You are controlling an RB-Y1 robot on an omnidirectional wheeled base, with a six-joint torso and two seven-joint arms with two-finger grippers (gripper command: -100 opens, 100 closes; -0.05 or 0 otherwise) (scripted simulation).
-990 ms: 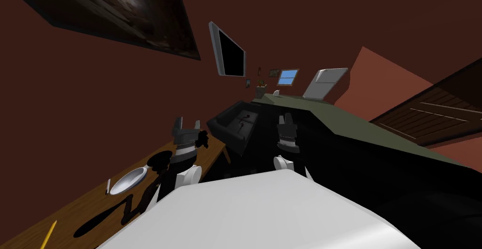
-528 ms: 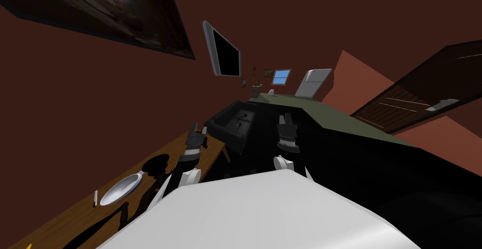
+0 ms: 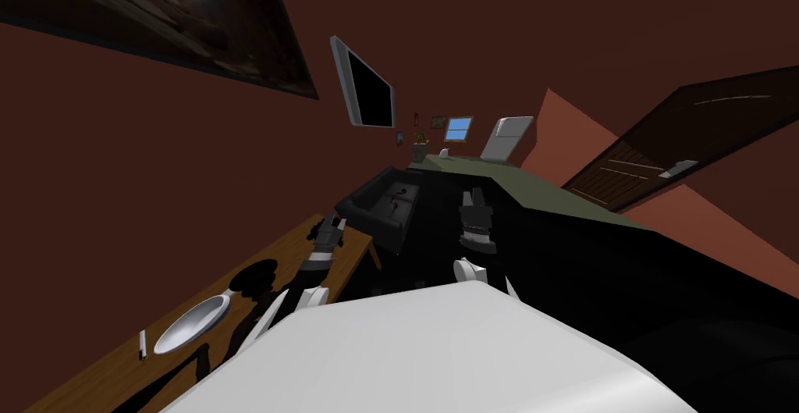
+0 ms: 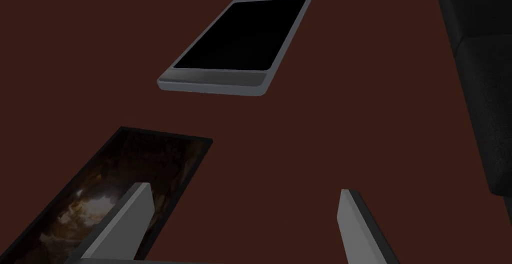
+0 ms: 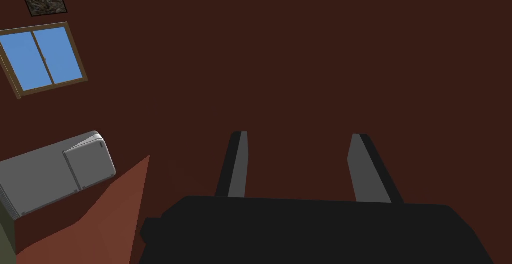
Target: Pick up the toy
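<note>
A small dark thing with red marks (image 3: 398, 194) lies on the seat of a dark sofa (image 3: 365, 215) ahead; it may be the toy, but its shape is too small to make out. My left gripper (image 3: 331, 226) hangs over the far end of a wooden table (image 3: 101, 365), short of the sofa. It is open and holds nothing; in the left wrist view its fingers (image 4: 125, 216) stand wide apart before a dark red wall, with the sofa's edge (image 4: 480, 91) to one side. My right gripper (image 3: 476, 195) is held up in front of my chest, open (image 5: 299, 133) and empty.
A grey plate (image 3: 187, 324) and a small white stick (image 3: 142, 344) lie on the table. The green floor (image 3: 538, 190) runs ahead and along my right. A flat screen (image 3: 367, 92) hangs on the wall, a grey fridge (image 3: 504, 137) stands at the far end and a dark door (image 3: 663, 162) is at right.
My left arm has moved only a little, still over the table's far end. The whole head view has turned, bringing the door further into the picture.
</note>
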